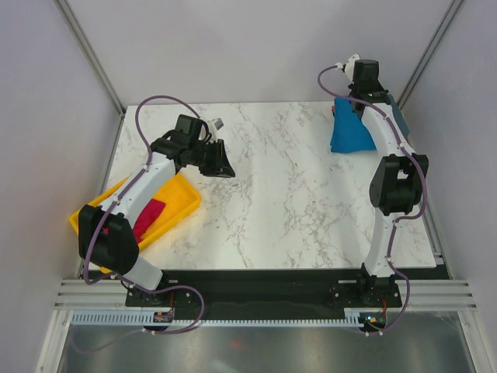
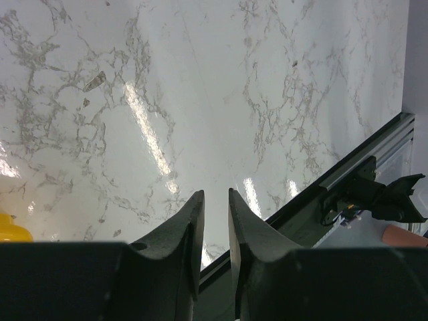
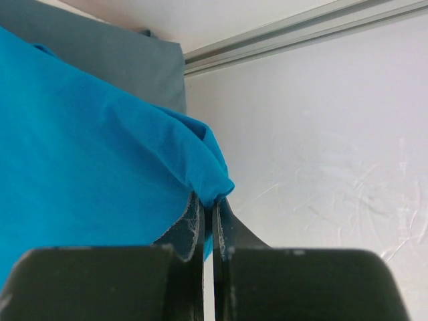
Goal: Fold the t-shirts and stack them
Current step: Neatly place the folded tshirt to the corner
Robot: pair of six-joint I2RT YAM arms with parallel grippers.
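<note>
Here, the right gripper (image 3: 212,204) is clenched on a fold of the blue tee (image 3: 87,147) at the table's (image 1: 295,202) far right corner, with the grey tee (image 3: 127,60) just behind. The left gripper (image 2: 214,200) hovers empty, jaws slightly apart, near the tray (image 1: 182,203). The left arm (image 1: 140,190) half hides the red tee (image 1: 149,219) there.

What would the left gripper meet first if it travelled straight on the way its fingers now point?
Most likely the marble table: in the left wrist view nothing lies between it and the left gripper, whose jaws stand slightly apart and empty. How far off the surface is cannot be judged.
</note>
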